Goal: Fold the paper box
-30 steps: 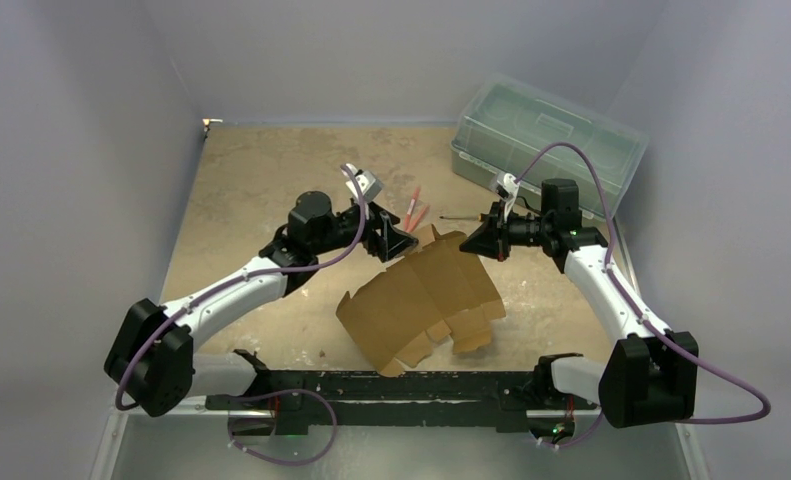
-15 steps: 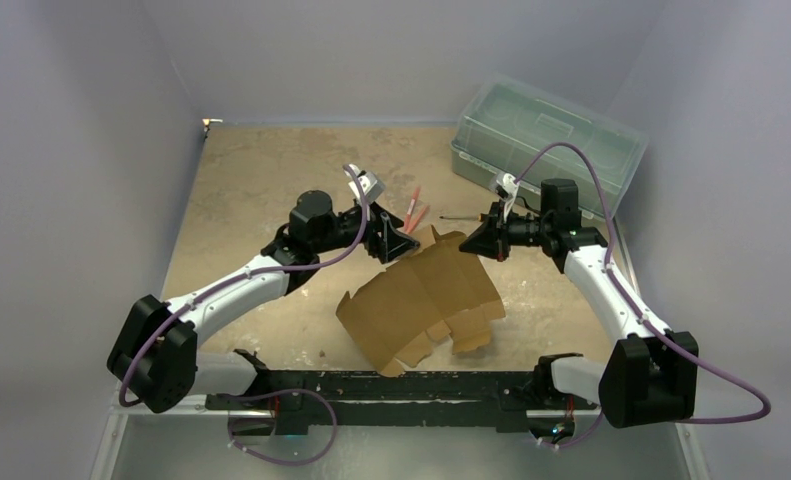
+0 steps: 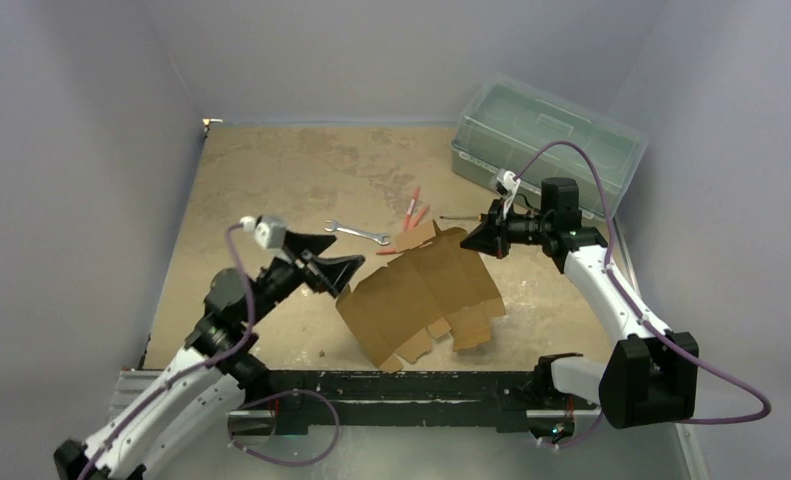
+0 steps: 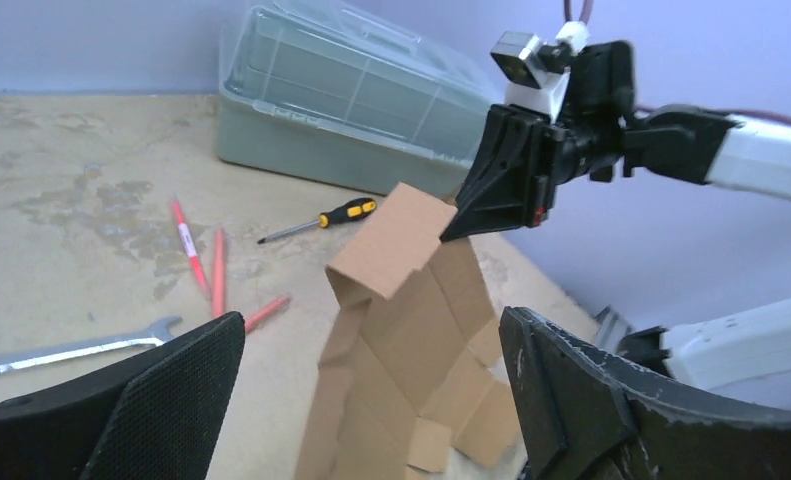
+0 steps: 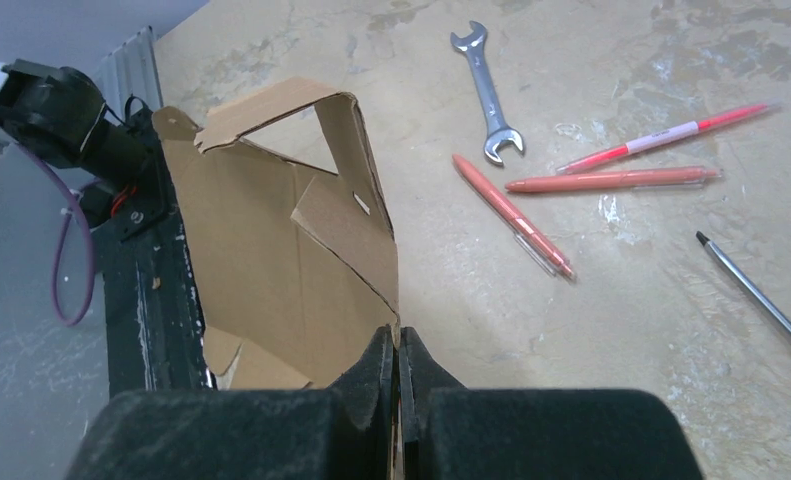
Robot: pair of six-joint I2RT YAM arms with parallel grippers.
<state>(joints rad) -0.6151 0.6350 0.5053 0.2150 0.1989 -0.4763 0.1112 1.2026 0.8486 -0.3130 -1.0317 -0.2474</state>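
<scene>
Jaws of the right gripper [image 3: 474, 240] pinch the far corner of the brown cardboard paper box [image 3: 421, 300].
Empty, the left gripper [image 3: 345, 252] gapes just beside its left edge.

wrench [image 4: 61, 352]: handle end cut off by left edge | screwdriver [image 5: 761, 300]: handle almost wholly off the right edge | paper box [image 5: 271, 260]: near end hidden behind right tool [image 5: 398, 345], pinched edge unseen between its pads | pen [image 5: 661, 135]: label print too small to read | left arm [image 3: 161, 400]: base off bottom edge
</scene>
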